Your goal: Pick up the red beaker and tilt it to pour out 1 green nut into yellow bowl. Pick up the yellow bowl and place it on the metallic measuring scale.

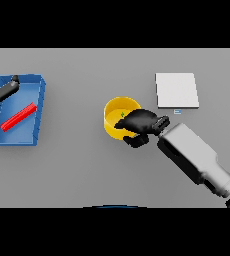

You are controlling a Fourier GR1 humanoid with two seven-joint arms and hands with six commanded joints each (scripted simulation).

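Observation:
The yellow bowl (118,111) stands mid-table with a small green nut (122,115) inside it. My right hand (139,123) grips the bowl's near right rim, fingers curled over the edge into the bowl, thumb outside. The metallic measuring scale (176,90) is a flat pale square lying to the bowl's upper right, apart from it. A red beaker (18,116) lies on its side in the blue tray (39,107) at the far left. My left hand (2,91) hovers over the tray's upper left corner with bent fingers, holding nothing.
The blue tray fills the left edge of the table. A small tag (177,111) juts out from the scale's near edge. My right forearm (194,156) stretches diagonally from the lower right toward the bowl.

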